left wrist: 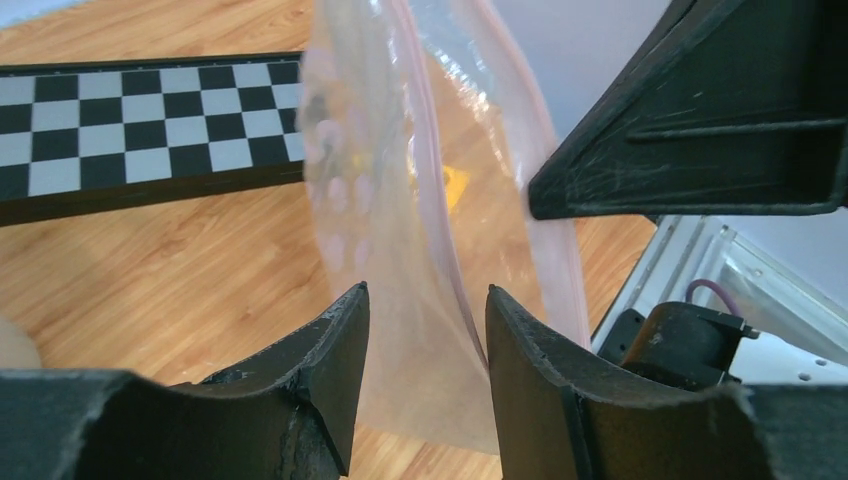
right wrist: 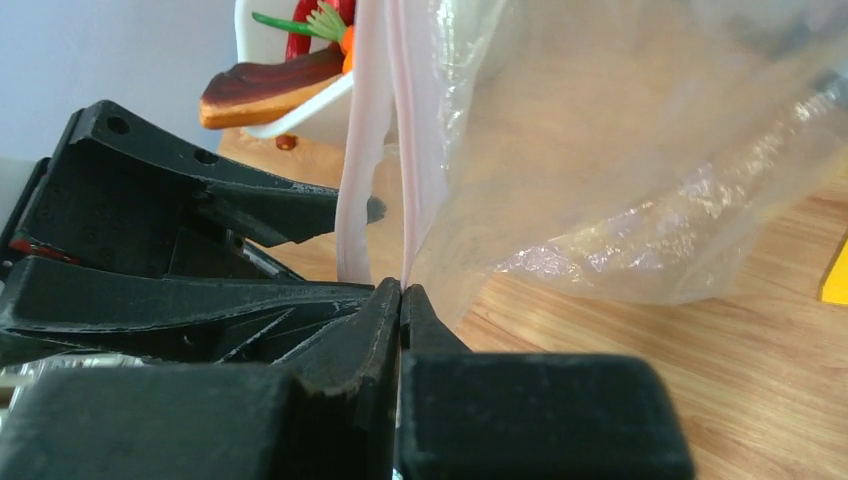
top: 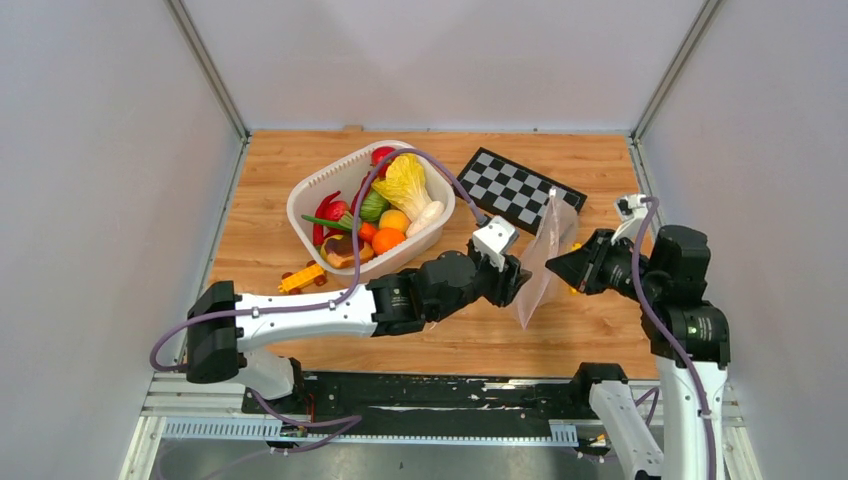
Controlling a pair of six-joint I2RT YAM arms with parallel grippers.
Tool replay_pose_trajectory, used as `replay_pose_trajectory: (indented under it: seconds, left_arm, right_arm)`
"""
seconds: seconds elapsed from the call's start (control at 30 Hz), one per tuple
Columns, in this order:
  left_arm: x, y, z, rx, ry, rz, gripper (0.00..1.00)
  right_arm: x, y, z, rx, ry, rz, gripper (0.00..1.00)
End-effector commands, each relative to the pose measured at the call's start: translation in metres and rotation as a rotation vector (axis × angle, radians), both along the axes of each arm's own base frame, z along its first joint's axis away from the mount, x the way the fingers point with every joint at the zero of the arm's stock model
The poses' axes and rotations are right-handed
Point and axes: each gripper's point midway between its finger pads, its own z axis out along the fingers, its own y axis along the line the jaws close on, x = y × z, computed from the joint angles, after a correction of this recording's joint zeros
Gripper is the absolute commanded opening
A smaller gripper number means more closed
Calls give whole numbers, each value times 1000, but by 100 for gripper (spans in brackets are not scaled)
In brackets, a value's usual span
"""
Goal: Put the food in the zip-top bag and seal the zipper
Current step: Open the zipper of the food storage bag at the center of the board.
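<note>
The zip-top bag (top: 543, 258) hangs upright over the table between my two grippers. My right gripper (right wrist: 402, 290) is shut on one side of its pink zipper (right wrist: 403, 150); the zipper's other side (right wrist: 358, 160) bows away, so the mouth is parted. My left gripper (left wrist: 427, 300) stands open, with the bag (left wrist: 420, 210) hanging loose between its fingers, unpinched. The food (top: 385, 215) lies in the white basket (top: 300, 200): a cabbage (top: 405, 183), oranges (top: 388, 238), red chillies and the bun (top: 345, 252). The bun (right wrist: 270, 90) also shows in the right wrist view.
A checkerboard (top: 520, 187) lies behind the bag at the back right. A yellow toy car (top: 303, 277) sits at the basket's near corner. A small yellow thing (right wrist: 835, 275) rests on the wood beyond the bag. Walls close in both sides.
</note>
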Motion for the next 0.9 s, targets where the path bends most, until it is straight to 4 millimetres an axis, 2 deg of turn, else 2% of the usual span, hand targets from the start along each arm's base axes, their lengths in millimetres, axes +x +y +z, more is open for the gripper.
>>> replay_pose_trajectory:
  seconds: [0.0,0.1,0.17,0.27,0.37,0.5,0.7,0.77,0.87]
  left_arm:
    - [0,-11,9,-111,59,-49,53]
    - [2,-5,-1,-109,86,-48,45]
    - [4,2,-6,-109,95,-37,39]
    - [3,23,-16,-82,103,-5,31]
    - [6,53,-36,-30,108,62,29]
    - [10,89,-53,10,97,146,22]
    - [12,113,-78,71,107,208,11]
    - [15,122,-88,84,119,242,10]
    - [19,133,-97,103,126,279,8]
  right_arm:
    - [3,13,-7,-35,26,110,0]
    - [12,30,-23,-91,71,160,0]
    - [17,48,-35,-130,92,193,0]
    - [28,64,-46,-191,101,160,0]
    - [36,69,-43,-182,79,122,0]
    - [35,81,-36,-104,46,137,0]
    - [35,91,-67,-104,102,67,0]
    - [31,100,-63,-34,85,65,0]
    - [21,114,-46,87,15,88,0]
